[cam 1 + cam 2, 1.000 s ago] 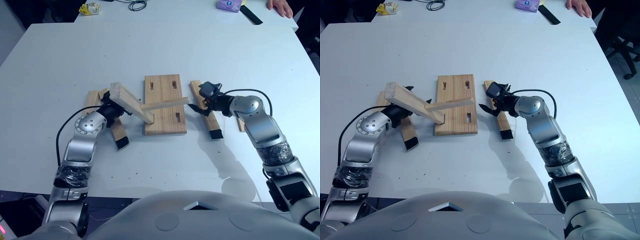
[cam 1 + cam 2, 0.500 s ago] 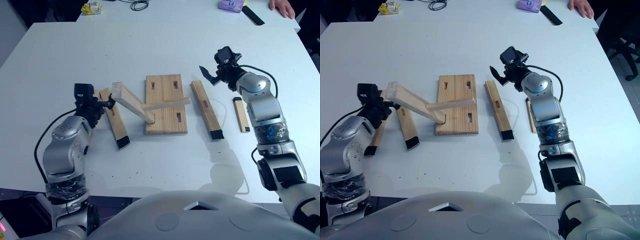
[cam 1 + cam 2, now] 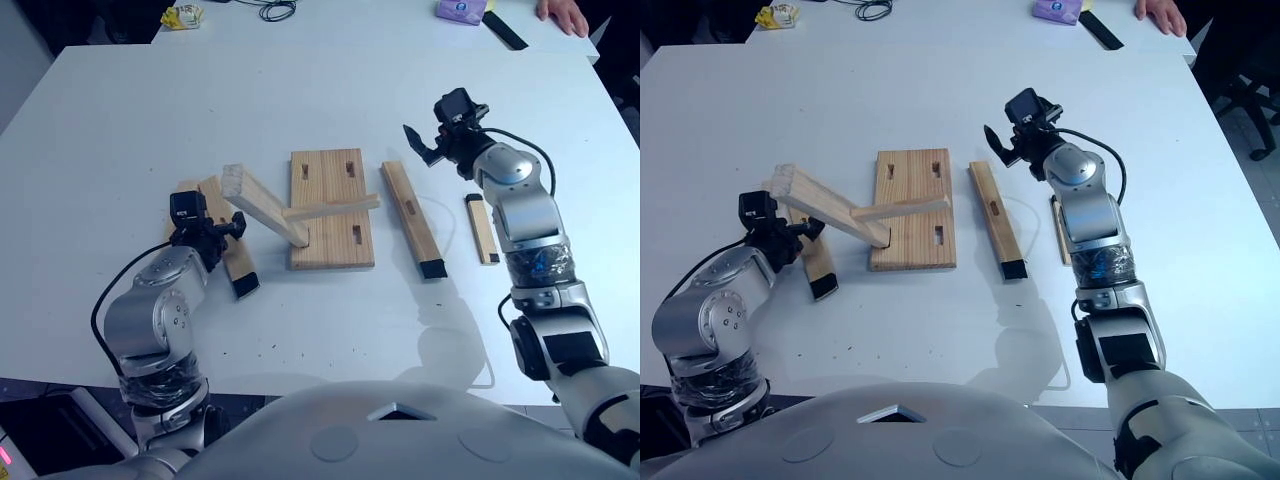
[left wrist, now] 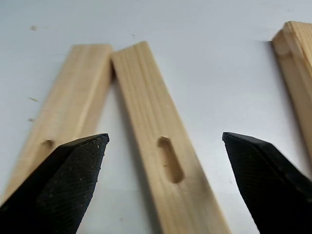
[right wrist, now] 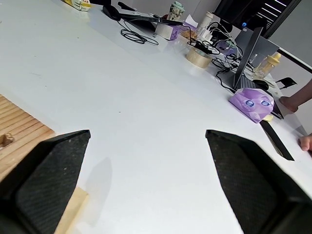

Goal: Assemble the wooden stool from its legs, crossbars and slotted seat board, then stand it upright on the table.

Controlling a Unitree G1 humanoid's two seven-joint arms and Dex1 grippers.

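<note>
**Left gripper straddles the flat leg**

Your left gripper (image 3: 218,232) is the nearer one. It hangs spread wide just above the slotted leg (image 4: 146,97), with one finger on each side of its width. That leg lies flat on the table (image 3: 120,120), its long axis running away from you and its dark foot toward you. A second leg (image 4: 68,117) lies just beside it. I judge a straight drop and a squeeze across the width will do, if you mind that neighbour.

Beyond, to the right, the seat board (image 3: 330,245) lies flat. A tilted leg (image 3: 262,203) stands in one slot, with a crossbar (image 3: 340,207) jutting from it. A third leg (image 3: 410,215) lies beside the board. Farthest off, your right gripper (image 3: 420,148) is raised, spread and holding nothing.
</note>
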